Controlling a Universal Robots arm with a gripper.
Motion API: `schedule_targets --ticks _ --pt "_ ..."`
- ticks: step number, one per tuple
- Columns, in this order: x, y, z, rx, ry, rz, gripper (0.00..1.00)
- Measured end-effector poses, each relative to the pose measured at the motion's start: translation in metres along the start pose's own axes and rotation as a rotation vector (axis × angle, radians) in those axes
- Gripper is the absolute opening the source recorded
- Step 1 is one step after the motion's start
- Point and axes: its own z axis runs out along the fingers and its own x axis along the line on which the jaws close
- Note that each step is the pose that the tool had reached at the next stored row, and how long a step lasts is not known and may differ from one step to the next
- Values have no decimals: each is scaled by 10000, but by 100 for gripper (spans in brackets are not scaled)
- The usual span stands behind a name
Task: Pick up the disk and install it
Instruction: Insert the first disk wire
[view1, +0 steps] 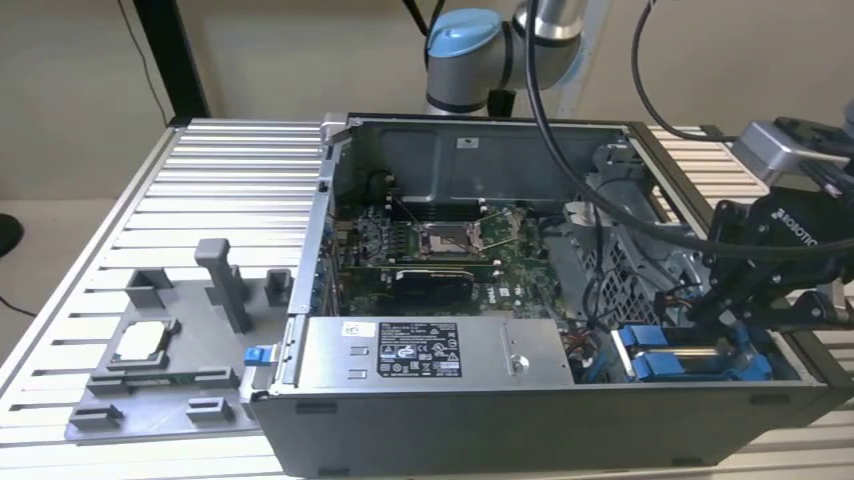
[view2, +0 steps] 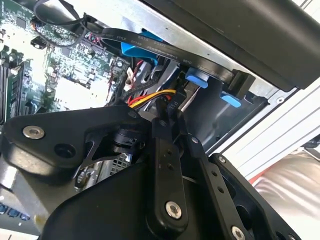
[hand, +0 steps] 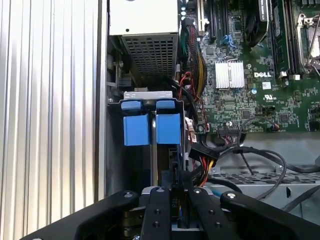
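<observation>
The disk (view1: 694, 362) sits in the drive bay at the front corner of the open computer case, on the exterior view's right, and its bright blue bracket shows there. In the first wrist view the disk (hand: 167, 129) runs edge-on from its blue end tabs back toward me. My gripper (view1: 727, 320) hangs over the bay's near end. In both wrist views the gripper (hand: 177, 187) (view2: 170, 117) has its black fingers drawn close together. The fingertips themselves are hidden by the linkage.
A silver box with a white label (view1: 414, 350) lies along the case front. The green motherboard (view1: 441, 240) fills the case floor. Red, yellow and black cables (hand: 200, 150) crowd beside the bay. A grey fixture (view1: 174, 350) with a small square chip (view1: 140, 340) stands on the slatted table.
</observation>
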Motion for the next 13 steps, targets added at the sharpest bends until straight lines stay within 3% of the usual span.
schedule_targets --ticks 7,13 --pt "-39 3 -1 -3 1 -2 0" --pt "-38 4 -8 -94 7 -4 0"
